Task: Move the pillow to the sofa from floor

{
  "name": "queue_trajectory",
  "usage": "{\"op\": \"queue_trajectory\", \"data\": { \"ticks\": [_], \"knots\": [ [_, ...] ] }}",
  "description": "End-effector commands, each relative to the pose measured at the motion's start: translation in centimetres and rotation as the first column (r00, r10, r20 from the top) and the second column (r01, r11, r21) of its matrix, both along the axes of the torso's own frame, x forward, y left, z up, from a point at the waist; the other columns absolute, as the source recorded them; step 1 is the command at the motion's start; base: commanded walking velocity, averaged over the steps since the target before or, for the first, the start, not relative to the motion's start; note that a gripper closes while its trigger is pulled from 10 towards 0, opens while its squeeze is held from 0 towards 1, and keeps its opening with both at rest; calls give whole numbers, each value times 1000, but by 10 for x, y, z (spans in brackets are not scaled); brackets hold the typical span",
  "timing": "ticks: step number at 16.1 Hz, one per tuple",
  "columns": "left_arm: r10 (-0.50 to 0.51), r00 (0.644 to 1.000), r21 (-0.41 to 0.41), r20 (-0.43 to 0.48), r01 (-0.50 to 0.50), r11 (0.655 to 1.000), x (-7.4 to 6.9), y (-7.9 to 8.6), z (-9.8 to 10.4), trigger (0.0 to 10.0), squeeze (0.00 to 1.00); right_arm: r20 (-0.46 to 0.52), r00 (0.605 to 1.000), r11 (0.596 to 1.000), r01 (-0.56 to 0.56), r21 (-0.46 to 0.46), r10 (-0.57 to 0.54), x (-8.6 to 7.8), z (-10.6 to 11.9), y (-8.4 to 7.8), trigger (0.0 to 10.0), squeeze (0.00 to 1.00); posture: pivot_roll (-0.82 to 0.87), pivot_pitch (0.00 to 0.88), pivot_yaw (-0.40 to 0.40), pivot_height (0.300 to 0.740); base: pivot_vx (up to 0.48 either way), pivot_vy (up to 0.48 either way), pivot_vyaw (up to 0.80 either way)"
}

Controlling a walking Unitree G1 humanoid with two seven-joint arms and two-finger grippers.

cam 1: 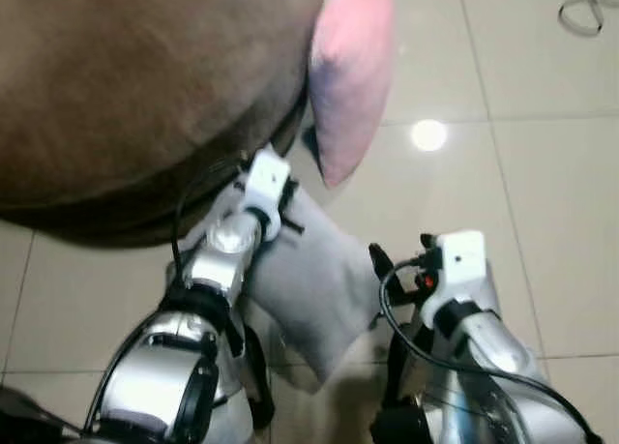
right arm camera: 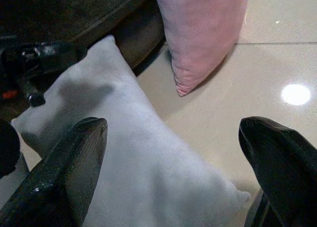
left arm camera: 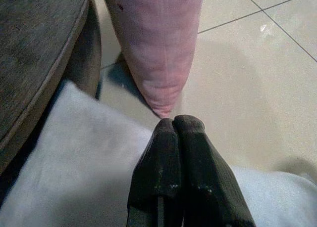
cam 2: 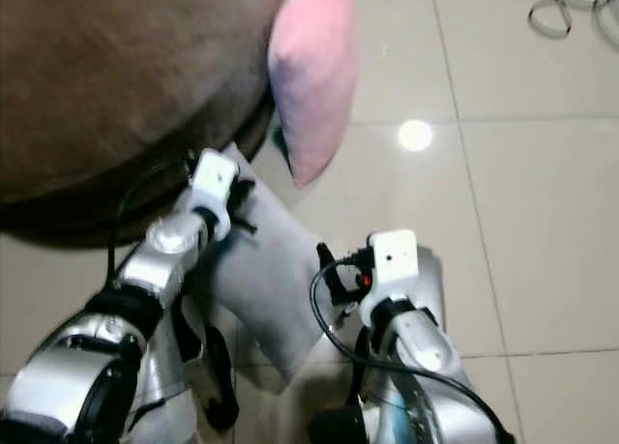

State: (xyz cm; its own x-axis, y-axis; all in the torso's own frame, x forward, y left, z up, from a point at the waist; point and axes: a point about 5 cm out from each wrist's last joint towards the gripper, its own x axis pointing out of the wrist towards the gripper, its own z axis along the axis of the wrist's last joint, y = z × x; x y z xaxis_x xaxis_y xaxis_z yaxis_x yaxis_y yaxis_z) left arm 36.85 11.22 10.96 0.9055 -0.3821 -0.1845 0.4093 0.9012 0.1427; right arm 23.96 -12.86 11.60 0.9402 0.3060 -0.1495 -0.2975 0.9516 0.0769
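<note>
A: Where is the grey pillow (cam 1: 314, 289) just now?

B: On the tiled floor (cam 1: 542, 202), tucked against the foot of the brown sofa (cam 1: 135, 76), with one corner pointing away from the sofa toward the robot. A pink pillow (cam 1: 348, 67) leans on the sofa edge just beyond it, its lower tip near the grey one.

A: How will it handle?

B: I judge it light, soft and floppy; the cloth looks matte, so not slippery, and nothing about it is fragile. It will sag if held by one corner. Better to pinch a thick fold near the middle of an edge, or take it between both grippers.

A: And the grippers?

B: The left gripper (left arm camera: 184, 130) rests over the pillow's side nearest the sofa, its two black fingers pressed together with nothing between them. The right gripper (right arm camera: 173, 158) hovers over the pillow's far side from the sofa, fingers spread wide, the cloth lying beneath the gap.

A: Any containers to mind?

B: None that I can see. There is a looped cable (cam 1: 585, 9) on the floor, well apart from the sofa.
</note>
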Motion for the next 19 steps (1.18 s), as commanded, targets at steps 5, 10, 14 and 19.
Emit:
{"op": "queue_trajectory", "data": {
  "ticks": [5,10,14,19],
  "knots": [
    [45,998,-8,-49,-46,999,-19,5,-25,10000,0,-2,1000,1000,-2,-25,2,19,-13,-1,10000,0,77,310,-37,540,0,0,0],
    [69,996,-6,-49,-69,998,-24,4,-27,10000,0,24,1000,999,-20,-39,21,30,-13,-1,10000,0,87,314,-61,595,0,0,0],
    [77,994,25,-75,-75,997,-28,4,-35,10000,0,28,1000,998,-12,-59,14,32,-16,-7,10000,0,77,302,-72,630,0,0,0],
    [104,990,62,-96,-99,993,-34,10,-45,10000,0,20,1000,996,-4,-87,6,35,-21,-12,10000,0,85,291,-85,690,0,0,0]
  ]
}}
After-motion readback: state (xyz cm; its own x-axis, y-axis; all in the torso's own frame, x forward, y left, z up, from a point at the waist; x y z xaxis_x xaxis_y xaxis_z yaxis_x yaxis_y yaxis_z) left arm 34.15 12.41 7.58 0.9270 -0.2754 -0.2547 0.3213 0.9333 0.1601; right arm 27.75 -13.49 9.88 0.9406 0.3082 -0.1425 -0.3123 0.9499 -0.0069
